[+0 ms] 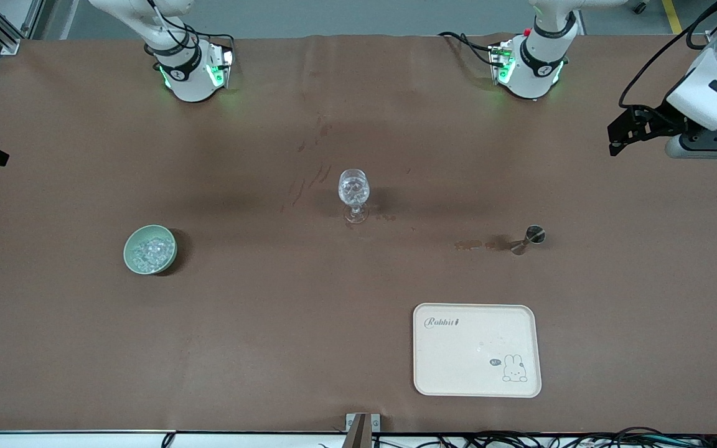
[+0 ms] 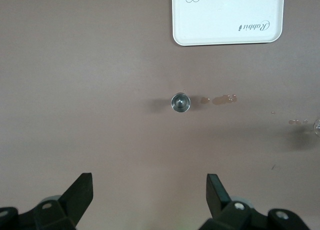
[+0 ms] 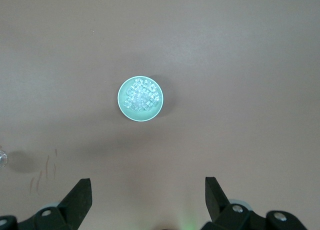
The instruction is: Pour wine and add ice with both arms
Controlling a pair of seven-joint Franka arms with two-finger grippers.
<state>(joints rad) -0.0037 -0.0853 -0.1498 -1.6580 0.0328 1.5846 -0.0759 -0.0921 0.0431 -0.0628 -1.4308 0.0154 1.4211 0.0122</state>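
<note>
A pale green bowl (image 1: 127, 252) holds several small clear ice cubes (image 1: 151, 249) toward the right arm's end of the table; it also shows in the right wrist view (image 3: 123, 105) with the ice (image 3: 141, 96). A clear stemmed glass (image 1: 353, 194) stands upright mid-table, glittering inside. A small metal jigger (image 1: 529, 238) stands toward the left arm's end and shows in the left wrist view (image 2: 180, 102). My left gripper (image 2: 150, 182) (image 1: 621, 134) is open and empty, high above the table near the jigger. My right gripper (image 3: 148, 186) is open and empty, high above the table near the bowl.
A cream tray (image 1: 477, 350) with a rabbit print lies nearer the front camera than the jigger, also in the left wrist view (image 2: 227, 20). Brownish wet spots (image 1: 470, 244) lie beside the jigger. Dark streaks (image 1: 302, 186) mark the cloth by the glass.
</note>
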